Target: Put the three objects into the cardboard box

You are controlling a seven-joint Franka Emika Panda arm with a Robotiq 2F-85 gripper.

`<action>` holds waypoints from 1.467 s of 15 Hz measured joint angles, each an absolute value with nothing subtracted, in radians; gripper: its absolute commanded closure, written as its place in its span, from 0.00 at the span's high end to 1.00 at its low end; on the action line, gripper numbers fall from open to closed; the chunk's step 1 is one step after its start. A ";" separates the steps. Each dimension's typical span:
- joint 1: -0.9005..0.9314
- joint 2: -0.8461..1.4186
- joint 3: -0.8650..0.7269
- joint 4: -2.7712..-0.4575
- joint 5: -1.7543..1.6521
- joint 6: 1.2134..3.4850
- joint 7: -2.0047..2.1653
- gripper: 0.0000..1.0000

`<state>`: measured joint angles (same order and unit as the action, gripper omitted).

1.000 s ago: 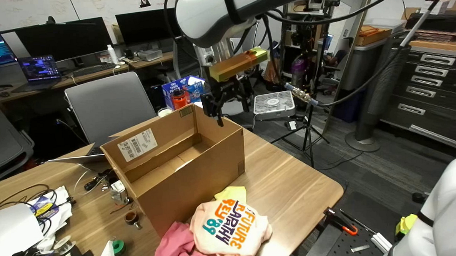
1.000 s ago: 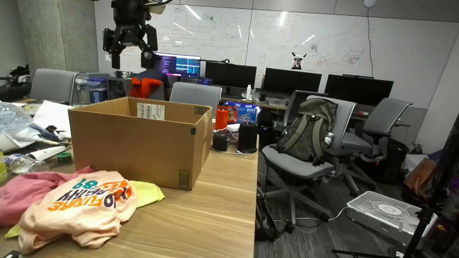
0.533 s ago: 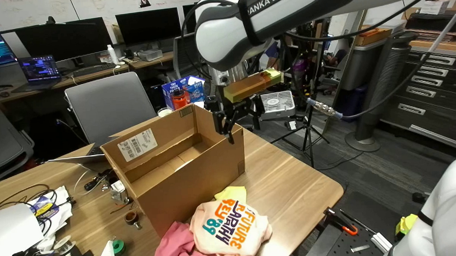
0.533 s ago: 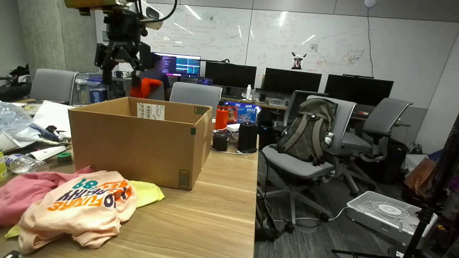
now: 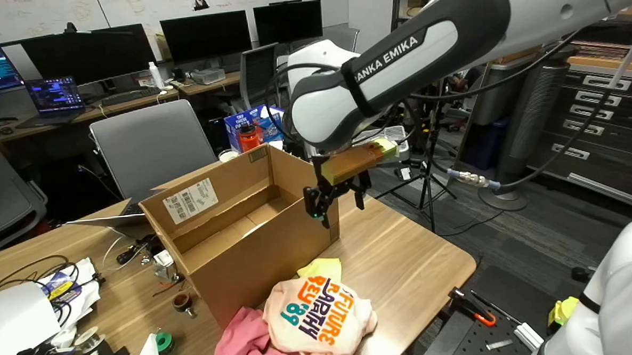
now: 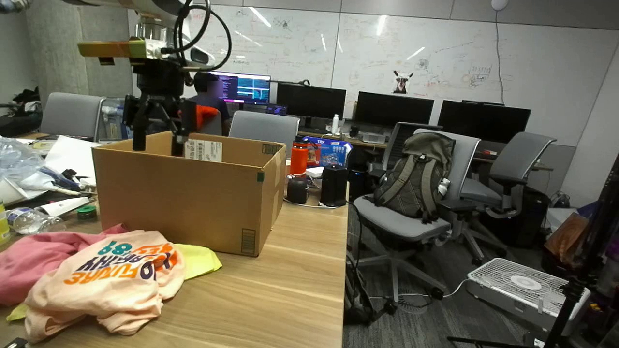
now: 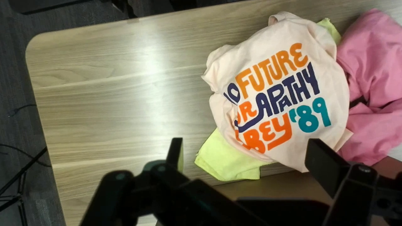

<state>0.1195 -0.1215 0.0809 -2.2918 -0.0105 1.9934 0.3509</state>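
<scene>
An open cardboard box [image 5: 266, 265] stands on the table; it also shows in an exterior view [image 6: 179, 198] and its side in the wrist view [image 7: 282, 183]. A peach cloth with coloured lettering [image 5: 320, 324] lies crumpled beside it, also in the wrist view [image 7: 279, 94]. A pink cloth [image 5: 248, 346] lies next to it, also in the wrist view [image 7: 373, 62]. A yellow-green cloth [image 7: 232, 160] is mostly hidden under the peach cloth; a corner shows in an exterior view [image 6: 198, 261]. My gripper [image 5: 343, 213] is open and empty, above the yellow-green corner and the box's near side [image 7: 245, 153].
Paper, cables and a green tape roll [image 5: 164, 341] clutter the table on one side of the box. A clear plastic bottle [image 6: 36, 222] lies near the pink cloth. An orange bottle [image 6: 299, 157] stands behind the box. The table [image 5: 404, 253] ends at a rounded corner.
My gripper has moved down, from well above the box to about its rim height, and shifted to the side of the cloths. It stays open. The box and the cloths have not moved.
</scene>
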 measured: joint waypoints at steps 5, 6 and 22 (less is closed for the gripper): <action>0.120 -0.119 0.093 -2.371 -0.009 2.069 0.351 1.00; 0.120 -0.119 0.096 -2.387 -0.007 2.082 0.351 1.00; 0.121 0.112 0.114 -2.393 0.048 2.188 0.244 1.00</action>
